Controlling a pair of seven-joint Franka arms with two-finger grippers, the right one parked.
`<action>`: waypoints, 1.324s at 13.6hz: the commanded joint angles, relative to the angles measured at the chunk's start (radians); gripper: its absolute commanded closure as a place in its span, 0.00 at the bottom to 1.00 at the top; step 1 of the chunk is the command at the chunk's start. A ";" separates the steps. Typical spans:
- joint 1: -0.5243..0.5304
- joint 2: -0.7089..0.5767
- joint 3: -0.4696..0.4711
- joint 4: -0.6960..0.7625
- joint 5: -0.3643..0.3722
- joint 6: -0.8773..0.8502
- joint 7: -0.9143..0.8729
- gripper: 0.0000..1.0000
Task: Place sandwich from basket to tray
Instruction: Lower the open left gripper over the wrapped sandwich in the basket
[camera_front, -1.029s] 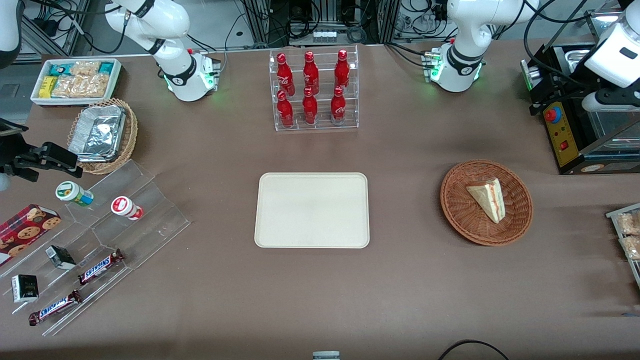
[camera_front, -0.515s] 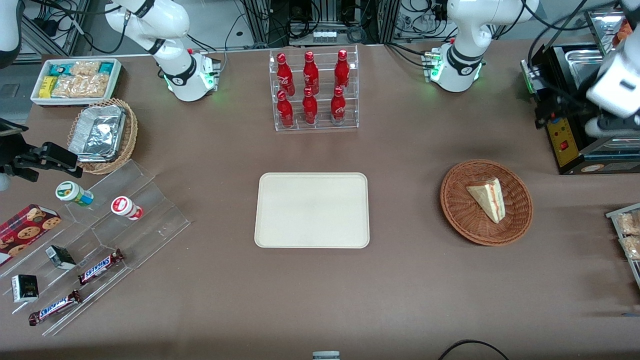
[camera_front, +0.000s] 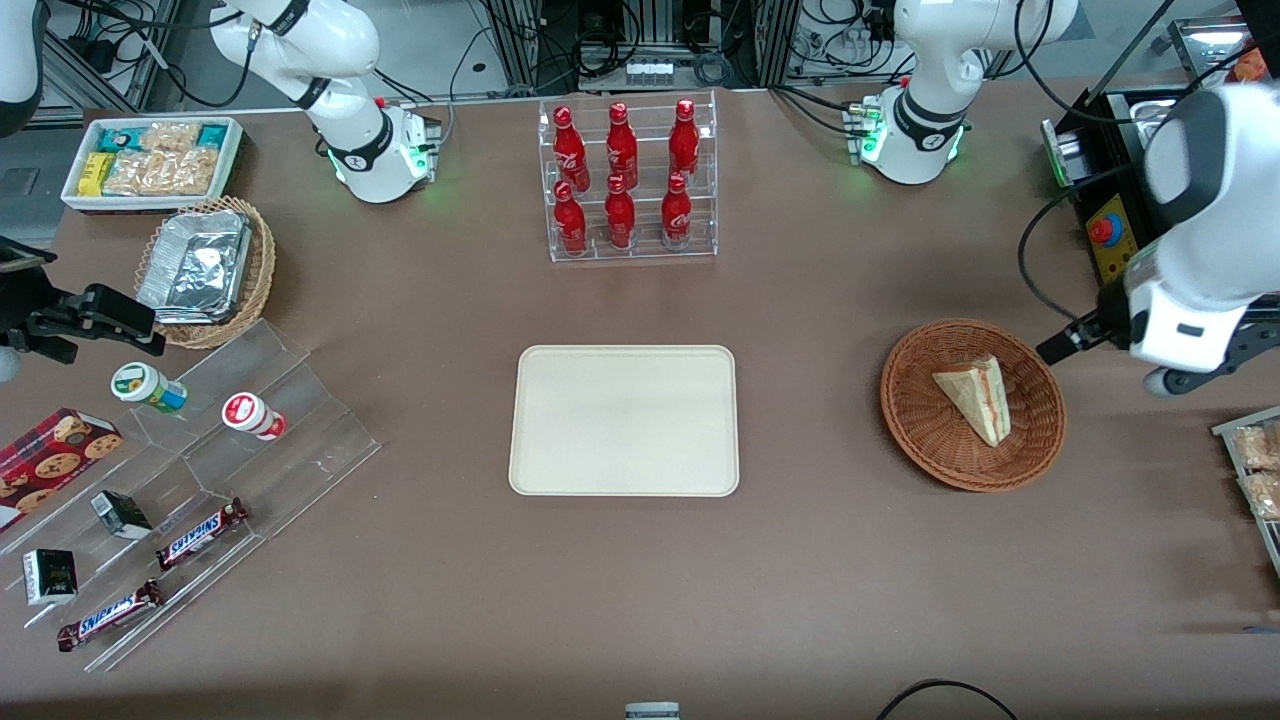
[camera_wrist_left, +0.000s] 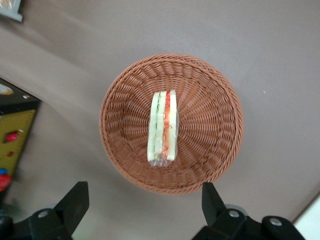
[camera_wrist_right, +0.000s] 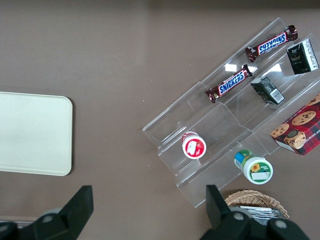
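The sandwich (camera_front: 975, 398), a pale wedge with red and green filling, lies in the reddish-brown wicker basket (camera_front: 905, 400). The left wrist view looks straight down on the sandwich (camera_wrist_left: 163, 127), which rests on its side near the middle of the basket (camera_wrist_left: 215, 125). My left gripper (camera_wrist_left: 144, 190) hangs open above the table just outside the basket's rim, with nothing between its fingers. Its white wrist (camera_front: 1180, 325) hovers beside the basket, toward the working arm's end. The cream tray (camera_front: 625, 420) lies bare at the table's middle, toward the parked arm from the basket.
A black machine with a red button (camera_front: 1110, 240) stands close to the wrist. A clear rack of red bottles (camera_front: 628, 180) stands farther from the camera than the tray. Snack packets (camera_front: 1258, 465) lie at the working arm's table edge.
The left arm has swung down from over the black machine toward the front camera and now hovers beside the basket. Sandwich, basket and tray have not moved.
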 joint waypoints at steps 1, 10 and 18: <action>0.024 -0.025 -0.006 -0.143 -0.004 0.156 -0.084 0.00; 0.014 0.077 -0.006 -0.395 0.007 0.571 -0.236 0.00; -0.003 0.154 -0.006 -0.395 0.010 0.663 -0.252 0.00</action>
